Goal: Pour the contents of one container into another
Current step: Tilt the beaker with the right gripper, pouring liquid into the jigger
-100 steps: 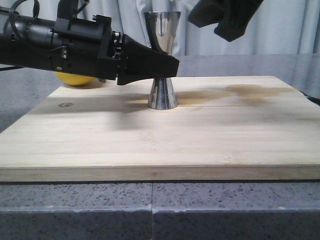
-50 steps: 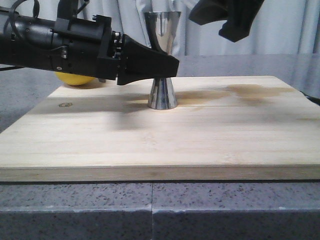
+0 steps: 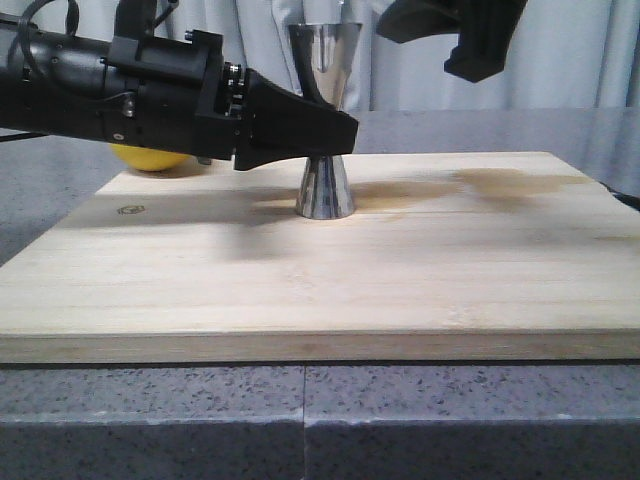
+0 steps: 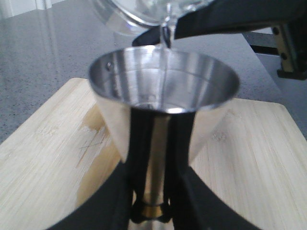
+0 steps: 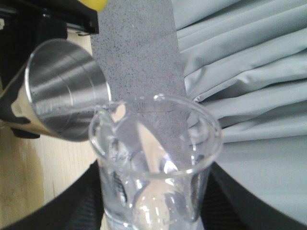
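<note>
My front camera sits low at the table's near edge, looking forward across the wooden board (image 3: 320,270) toward the curtains (image 3: 580,50). My left wrist camera looks from very close along its fingers at the jigger (image 4: 163,91). My right wrist camera looks closely over the beaker (image 5: 153,163). All three views share the jigger.

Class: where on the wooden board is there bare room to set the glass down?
The board is bare in front of the jigger and to its right, out to the edges. It is crowded at the back left: the left end effector clamps the jigger's waist, a yellow object behind.
</note>
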You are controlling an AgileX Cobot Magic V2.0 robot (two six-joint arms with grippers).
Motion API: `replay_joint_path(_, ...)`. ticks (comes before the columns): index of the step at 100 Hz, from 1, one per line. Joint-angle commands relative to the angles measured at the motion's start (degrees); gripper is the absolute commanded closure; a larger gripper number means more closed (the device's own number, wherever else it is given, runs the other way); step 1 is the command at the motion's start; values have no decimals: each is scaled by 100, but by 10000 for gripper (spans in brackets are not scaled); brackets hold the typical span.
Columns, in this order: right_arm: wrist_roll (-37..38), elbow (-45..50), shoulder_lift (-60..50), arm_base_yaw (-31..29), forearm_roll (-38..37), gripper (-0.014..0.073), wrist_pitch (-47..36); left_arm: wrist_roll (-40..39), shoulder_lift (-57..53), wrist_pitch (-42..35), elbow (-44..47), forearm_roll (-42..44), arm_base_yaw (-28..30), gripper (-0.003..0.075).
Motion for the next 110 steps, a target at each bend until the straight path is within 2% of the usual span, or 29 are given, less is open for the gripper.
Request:
replay_joint_path(1, -28, -218, -138, 11, -172, 293, -238, -48, -240, 597, -148, -448, -53, 596)
replay_joint_path(110, -28, -218, -138, 11, -1198, 293, -238, -48, -240, 597, -148, -448, -53, 596)
